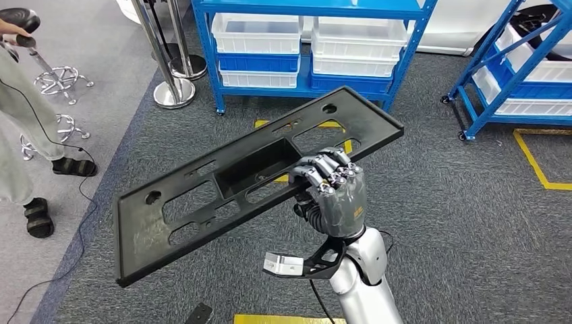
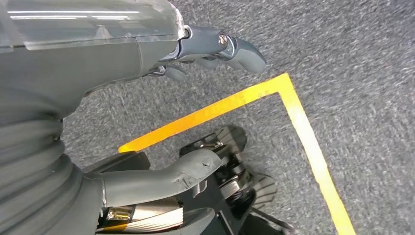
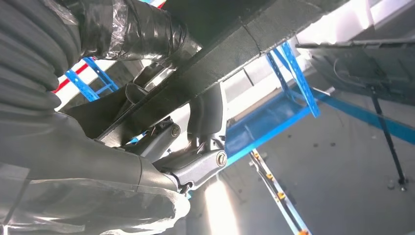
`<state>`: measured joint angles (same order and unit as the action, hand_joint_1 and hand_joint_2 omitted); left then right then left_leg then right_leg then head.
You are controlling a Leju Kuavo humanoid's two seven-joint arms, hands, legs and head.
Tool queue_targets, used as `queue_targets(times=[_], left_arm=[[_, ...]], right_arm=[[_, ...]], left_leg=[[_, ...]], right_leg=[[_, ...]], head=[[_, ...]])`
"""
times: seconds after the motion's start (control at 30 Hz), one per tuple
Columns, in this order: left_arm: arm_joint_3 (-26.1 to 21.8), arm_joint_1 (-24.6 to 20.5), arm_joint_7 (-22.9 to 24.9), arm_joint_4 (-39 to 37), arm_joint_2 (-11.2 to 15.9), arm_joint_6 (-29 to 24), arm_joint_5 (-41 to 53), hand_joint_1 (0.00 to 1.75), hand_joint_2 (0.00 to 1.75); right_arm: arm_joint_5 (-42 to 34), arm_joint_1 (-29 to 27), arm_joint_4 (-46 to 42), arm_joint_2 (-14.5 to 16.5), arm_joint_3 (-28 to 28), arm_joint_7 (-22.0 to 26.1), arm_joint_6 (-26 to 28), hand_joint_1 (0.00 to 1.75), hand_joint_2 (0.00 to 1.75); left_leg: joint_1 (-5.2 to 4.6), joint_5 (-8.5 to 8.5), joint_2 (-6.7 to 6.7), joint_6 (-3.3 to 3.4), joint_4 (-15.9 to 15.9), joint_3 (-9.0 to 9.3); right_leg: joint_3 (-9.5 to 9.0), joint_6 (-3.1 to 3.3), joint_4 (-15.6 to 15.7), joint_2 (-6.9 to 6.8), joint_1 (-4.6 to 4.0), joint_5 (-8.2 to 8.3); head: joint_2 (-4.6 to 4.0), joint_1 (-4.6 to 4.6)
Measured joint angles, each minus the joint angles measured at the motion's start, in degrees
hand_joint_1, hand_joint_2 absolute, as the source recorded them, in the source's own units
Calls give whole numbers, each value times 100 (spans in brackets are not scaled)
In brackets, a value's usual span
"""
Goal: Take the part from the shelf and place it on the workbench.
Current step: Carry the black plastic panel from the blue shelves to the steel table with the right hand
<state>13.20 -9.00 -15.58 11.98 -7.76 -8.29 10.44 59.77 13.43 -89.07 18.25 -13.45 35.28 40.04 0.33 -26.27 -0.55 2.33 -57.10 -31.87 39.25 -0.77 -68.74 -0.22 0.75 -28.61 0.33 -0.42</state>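
One right hand [image 1: 335,192] grips the long black slotted plastic panel [image 1: 222,182] off-centre; keep it level, carry slowly. Left hand [image 2: 205,54] hangs empty, fingers open and nearly straight.

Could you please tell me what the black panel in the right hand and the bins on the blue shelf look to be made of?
Panel: probably moulded plastic, matte black with pale scuffs and cut-out slots. Bins: likely plastic, white, faintly translucent with stacking rims.
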Motion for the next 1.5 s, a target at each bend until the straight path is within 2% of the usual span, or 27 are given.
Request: queue_targets(times=[0.07, 0.1, 0.2, 0.27, 0.37, 0.4, 0.43, 0.47, 0.5, 0.57, 0.63, 0.7, 0.77, 0.87, 0.93, 0.97, 1.0, 1.07, 1.13, 1.2, 1.23, 1.3, 1.33, 1.4, 1.43, 1.47, 1.5], left_arm=[[-3, -1, -23, 0, -8, 8, 23, 0, 175], [-5, -2, -32, 0, -13, 9, 33, 0, 175], [-10, -6, -39, 0, -26, 13, 40, 0, 175], [-17, -6, -43, 0, -30, 14, 48, 0, 175], [-44, 3, -54, 0, -30, 18, 89, 0, 175], [-52, 9, -55, 0, -29, 23, 103, 0, 175], [-57, 15, -55, 0, -29, 27, 109, 0, 175], [-58, 19, -54, 0, -29, 31, 114, 0, 175], [-60, 21, -53, 0, -28, 33, 121, 0, 175], [-63, 20, -46, 0, -28, 33, 130, 0, 175], [-78, 25, -31, -1, -28, 30, 119, 0, 175], [-95, 30, -23, -2, -25, 27, 103, 0, 175], [-107, 17, -31, -2, -19, 26, 107, 0, 175], [-141, 12, -37, -2, -8, 23, 117, 0, 175], [-161, 21, -37, -2, 0, 19, 125, 0, 175], [-168, 21, -37, -2, 3, 17, 130, 0, 175], [-175, 21, -37, -2, 4, 16, 134, 0, 175], [-186, 18, -37, -2, 5, 15, 136, 0, 175], [-195, 20, -36, -2, 10, 14, 134, 0, 175], [-204, 23, -48, -2, 13, 16, 133, 0, 175], [-209, 23, -58, -2, 15, 19, 133, 0, 175], [-221, 31, -74, -2, 22, 25, 133, 0, 175], [-229, 43, -77, -3, 29, 27, 132, 0, 175], [-241, 76, -79, -4, 38, 29, 132, 0, 175], [-244, 89, -79, -5, 41, 29, 132, 0, 175], [-244, 95, -79, -5, 42, 29, 133, 0, 175], [-245, 95, -79, -5, 42, 29, 133, 0, 175]], right_arm=[[7, 8, 20, -15, -67, -122, 0, 175, 175], [-1, 11, 29, -27, -113, -181, 0, 175, 175], [-18, 10, 60, -62, -219, -266, 0, 175, 175], [-43, 20, 74, -85, -291, -327, 0, 175, 175], [-204, 43, 112, -140, -451, -464, 0, 175, 175], [-252, 45, 130, -168, -506, -499, 0, 175, 175], [-279, 48, 147, -198, -555, -521, 0, 175, 175], [-295, 53, 161, -227, -599, -536, 0, 175, 175], [-306, 64, 171, -252, -638, -548, 0, 175, 175], [-324, 105, 180, -291, -700, -572, 0, 175, 175], [-372, 156, 192, -322, -760, -592, 0, 175, 175], [-419, 194, 207, -356, -812, -615, 1, 175, 175], [-428, 229, 216, -393, -842, -637, 2, 175, 175], [-427, 278, 228, -439, -872, -648, 2, 175, 175], [-426, 277, 239, -473, -880, -649, 2, 175, 175], [-425, 276, 243, -489, -885, -649, 2, 175, 175], [-425, 277, 245, -504, -890, -649, 2, 175, 175], [-424, 283, 241, -518, -901, -649, 2, 175, 175], [-426, 290, 240, -524, -913, -649, 2, 175, 175], [-433, 293, 238, -535, -921, -648, 2, 175, 175], [-438, 294, 235, -540, -921, -648, 2, 175, 175], [-443, 307, 228, -542, -925, -647, 2, 175, 175], [-444, 312, 226, -540, -928, -647, 2, 175, 175], [-445, 315, 229, -539, -934, -647, 2, 175, 175], [-445, 312, 233, -540, -934, -647, 2, 175, 175], [-445, 309, 237, -542, -934, -647, 2, 175, 175], [-445, 308, 240, -542, -934, -647, 2, 175, 175]], left_leg=[[-20, 16, 1, -41, -44, -52], [-25, 24, 0, -69, -62, -72], [-13, 41, -3, -161, -81, -103], [2, -122, 4, -214, -290, -200], [24, -672, 10, -273, -1281, -638], [28, -763, 10, -287, -1547, -748], [31, -745, 12, -295, -1621, -765], [34, -626, 19, -294, -1484, -676], [39, -441, 48, -285, -1159, -491], [54, -189, 234, -253, -449, -117], [48, -151, 358, -219, -159, 15], [43, -108, 276, -160, -120, 17], [58, -43, 169, -73, -57, 23], [42, -7, 4, -1, -30, -3], [31, -7, -116, 0, -42, -25], [30, -10, -174, -4, -50, -32], [30, -16, -233, -13, -63, -34], [13, -44, -334, -54, -101, -38], [-16, -71, -426, -118, -130, -43], [-21, -86, -531, -181, -130, -31], [-8, -118, -515, -218, -158, -30], [20, -331, -307, -276, -451, -140], [29, -512, -162, -292, -767, -278], [30, -819, -29, -292, -1476, -613], [29, -850, -10, -286, -1677, -718], [29, -764, 1, -272, -1666, -725], [29, -589, 21, -252, -1452, -635]], right_leg=[[-465, 49, 707, -1, -23, 143], [-587, 73, 917, 0, -40, 164], [-596, 150, 1012, 4, -58, 190], [-596, 223, 1065, -3, -39, 244], [-546, 284, 1077, 11, -49, 291], [-522, 286, 1067, 34, -54, 301], [-497, 282, 1049, 69, -55, 309], [-474, 277, 1028, 110, -54, 316], [-456, 270, 1003, 160, -52, 321], [-411, 239, 952, 259, -56, 332], [-352, 168, 928, 359, -50, 368], [-313, 86, 937, 444, -34, 409], [-233, 32, 797, 344, -37, 299], [178, -28, -102, 113, -20, -210], [352, -58, -530, 73, 5, -329], [297, -66, -467, 49, 13, -246], [132, -66, -197, 0, 17, -86], [-267, -37, 524, -225, -13, 175], [-436, 29, 885, -366, -61, 229], [-420, 105, 913, -277, -86, 232], [-420, 140, 930, -219, -83, 247], [-428, 215, 962, -102, -65, 281], [-427, 240, 968, -40, -59, 292], [-416, 270, 964, 103, -71, 302], [-412, 273, 960, 181, -80, 305], [-410, 274, 953, 258, -86, 308], [-411, 274, 944, 335, -89, 310]], head=[[0, -1], [0, -1], [0, -2], [0, -3], [0, -3], [0, -3], [0, -3], [0, -4], [0, -4], [0, -3], [0, -3], [0, -4], [0, 3], [0, 13], [0, 13], [0, 14], [0, 14], [0, 15], [0, 13], [0, 10], [0, 11], [0, 10], [0, 9], [0, 9], [0, 9], [0, 9], [0, 9]])
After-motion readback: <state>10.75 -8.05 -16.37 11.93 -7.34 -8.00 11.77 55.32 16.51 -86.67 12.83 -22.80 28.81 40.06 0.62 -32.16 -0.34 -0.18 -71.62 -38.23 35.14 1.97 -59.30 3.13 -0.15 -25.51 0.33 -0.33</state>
